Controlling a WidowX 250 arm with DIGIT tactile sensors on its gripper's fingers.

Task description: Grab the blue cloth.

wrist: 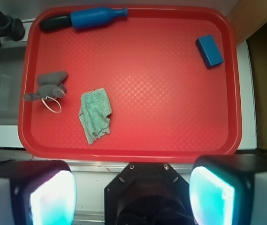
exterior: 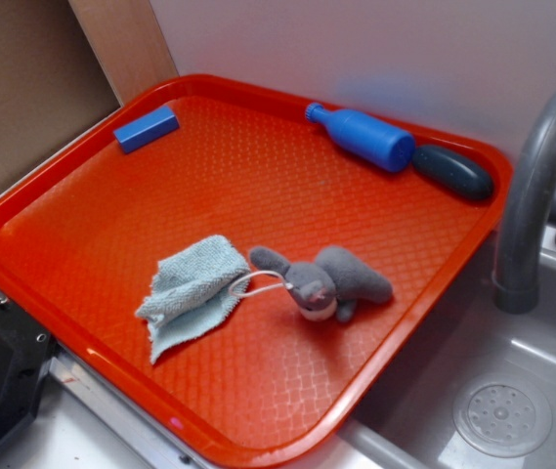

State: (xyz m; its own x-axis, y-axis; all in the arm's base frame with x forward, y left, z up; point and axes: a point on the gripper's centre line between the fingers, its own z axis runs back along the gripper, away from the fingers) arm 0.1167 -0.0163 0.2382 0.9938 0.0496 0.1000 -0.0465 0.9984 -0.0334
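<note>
Wrist view: the gripper (wrist: 131, 187) sits at the bottom edge of the picture, its 2 fingers (wrist: 49, 194) spread wide apart with nothing between them. It hangs clear of the tray, over the pale counter strip in front of the tray's near rim. The gripper does not appear in the exterior view.

Nearest item: the blue cloth (wrist: 95, 115), ahead of the gripper and somewhat to its left, lying loosely crumpled on the floor of the red tray (wrist: 171, 147). In the exterior view the cloth (exterior: 192, 291) shows a folded upper part and a pointed corner trailing toward the tray's near rim. It is untouched and well apart from the fingers.

Just beyond and further left of the cloth: 1 grey plush bunny (wrist: 49, 87), lying on its side. A thin white loop (wrist: 53, 105) attached to the bunny reaches toward the cloth; in the exterior view the loop (exterior: 256, 281) lies at the cloth's edge, contact uncertain.

Far right of the gripper's line, near the tray's far corner: 1 solid blue block (wrist: 209, 50), lying flat, alone.

Farthest, along the tray's far rim to the left: 1 blue plastic bottle (wrist: 98, 17) lying on its side, with a dark oblong object (wrist: 54, 22) touching or just beside its base.

Outside the tray, to the far left: a grey sink (wrist: 2, 89) with a faucet (exterior: 536, 186).
</note>
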